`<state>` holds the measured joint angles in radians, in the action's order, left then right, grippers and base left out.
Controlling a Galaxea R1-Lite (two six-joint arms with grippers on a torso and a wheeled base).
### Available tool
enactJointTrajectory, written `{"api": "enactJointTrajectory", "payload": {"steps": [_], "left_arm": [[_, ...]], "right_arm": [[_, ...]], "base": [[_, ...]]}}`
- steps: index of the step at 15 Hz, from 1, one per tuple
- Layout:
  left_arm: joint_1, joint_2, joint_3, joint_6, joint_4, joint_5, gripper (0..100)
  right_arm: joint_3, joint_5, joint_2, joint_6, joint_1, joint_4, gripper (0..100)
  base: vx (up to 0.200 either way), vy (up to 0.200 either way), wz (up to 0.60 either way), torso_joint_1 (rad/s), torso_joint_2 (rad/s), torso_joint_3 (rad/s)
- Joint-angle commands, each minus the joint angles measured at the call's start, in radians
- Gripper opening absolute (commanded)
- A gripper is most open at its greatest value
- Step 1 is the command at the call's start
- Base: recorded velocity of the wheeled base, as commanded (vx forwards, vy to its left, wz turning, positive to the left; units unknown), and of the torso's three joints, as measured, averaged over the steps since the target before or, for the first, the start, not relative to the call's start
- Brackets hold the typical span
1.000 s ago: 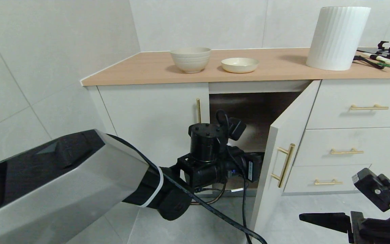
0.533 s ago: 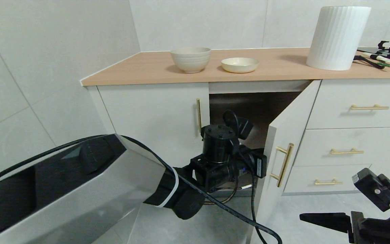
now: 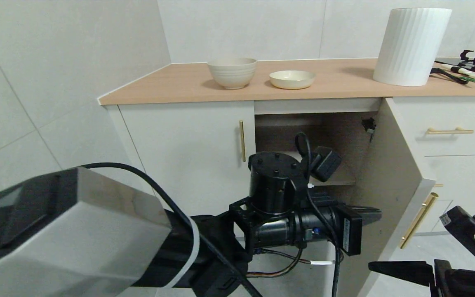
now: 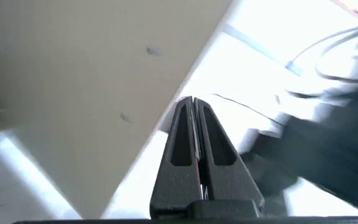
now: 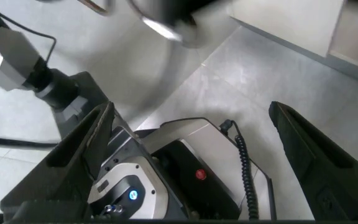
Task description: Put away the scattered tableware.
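A ribbed cream bowl [image 3: 232, 72] and a shallow cream dish [image 3: 292, 79] stand side by side on the wooden counter [image 3: 171, 88]. Below them the cabinet door [image 3: 390, 177] stands wide open, showing an inner shelf [image 3: 338, 178]. My left gripper [image 3: 372, 210] is low in front of the cabinet, its tip against the door's inner face. In the left wrist view the left gripper [image 4: 193, 104] is shut with nothing in it, close to the pale door panel [image 4: 92, 74]. My right gripper [image 5: 194, 146] hangs open and empty over the floor at the lower right, one finger [image 3: 398, 267] showing.
A tall white ribbed container [image 3: 412, 45] stands on the counter to the right, with dark utensils [image 3: 466, 68] beyond it. Drawers with gold handles [image 3: 450, 131] lie right of the open door. A shut door with a gold handle [image 3: 242, 140] is to the left.
The cabinet door has swung much wider open. My left arm has moved right and forward along with it. The right arm has barely shifted.
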<state>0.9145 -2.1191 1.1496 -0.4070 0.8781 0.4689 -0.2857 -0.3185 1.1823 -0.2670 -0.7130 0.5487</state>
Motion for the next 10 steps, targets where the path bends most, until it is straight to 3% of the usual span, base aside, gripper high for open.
{"api": "enactJointTrajectory", "payload": {"steps": [1, 4, 7, 10], "left_arm": [[-0.072, 0.018, -0.033, -0.007, -0.004, 0.025, 0], [-0.106, 0.002, -0.031, -0.006, -0.004, -0.004, 0], [-0.2, 0.116, -0.113, 0.083, -0.008, -0.089, 0], [-0.293, 0.3, -0.255, 0.159, -0.068, -0.092, 0]], "right_arm": [[0.002, -0.004, -0.009, 0.0, 0.0, 0.0, 100], [0.0, -0.004, -0.009, 0.0, 0.0, -0.001, 100], [-0.018, 0.009, 0.026, 0.0, -0.019, 0.0, 100], [-0.081, 0.091, 0.103, 0.0, -0.019, -0.001, 100]], "base": [[0.0, 0.0, 0.0, 0.0, 0.0, 0.0], [0.0, 0.0, 0.0, 0.0, 0.0, 0.0], [0.0, 0.0, 0.0, 0.0, 0.0, 0.0], [0.0, 0.0, 0.0, 0.0, 0.0, 0.0]]}}
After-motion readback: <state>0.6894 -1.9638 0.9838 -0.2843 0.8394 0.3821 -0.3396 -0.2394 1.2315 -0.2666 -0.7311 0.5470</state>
